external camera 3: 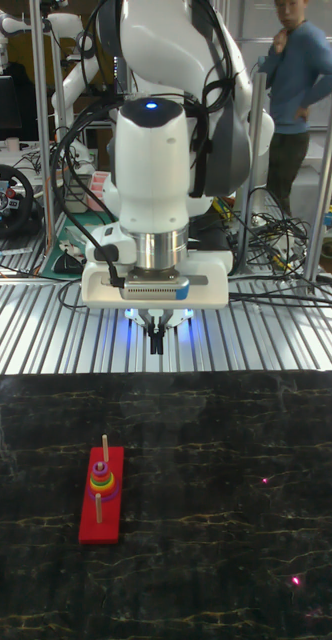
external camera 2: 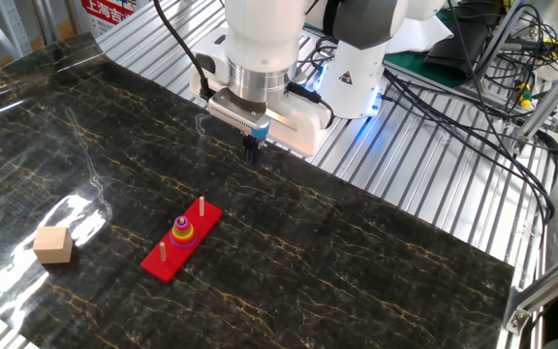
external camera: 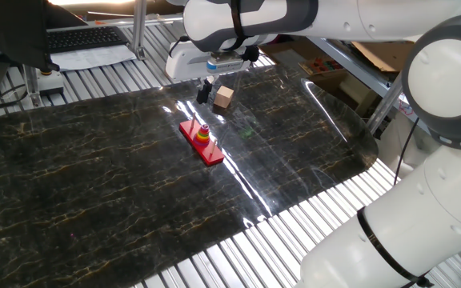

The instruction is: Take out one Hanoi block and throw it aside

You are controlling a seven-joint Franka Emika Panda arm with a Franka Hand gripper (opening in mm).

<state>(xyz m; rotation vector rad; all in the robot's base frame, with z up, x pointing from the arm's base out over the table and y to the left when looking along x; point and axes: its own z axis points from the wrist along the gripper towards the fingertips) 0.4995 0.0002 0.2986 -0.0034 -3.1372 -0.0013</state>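
The Hanoi block (external camera 2: 181, 222) is the small purple ring on top of a stack of coloured rings on the middle peg of a flat red base (external camera 2: 166, 262). The same block (external camera 3: 103, 468) tops the stack in the tall view, and the stack (external camera: 203, 134) also shows in the first fixed view. My gripper (external camera 2: 251, 151) hangs above the mat's far edge, well apart from the base, its dark fingers pressed together with nothing seen between them. In the tall view the gripper (external camera 3: 158, 341) is up and to the right of the base (external camera 3: 98, 526).
A tan wooden cube (external camera 2: 53, 244) lies on the black marbled mat (external camera 2: 356, 262) to the left of the base; it sits beside the gripper (external camera: 204, 93) in the first fixed view. Ribbed metal table surrounds the mat. A person (external camera 3: 294, 70) stands behind the robot.
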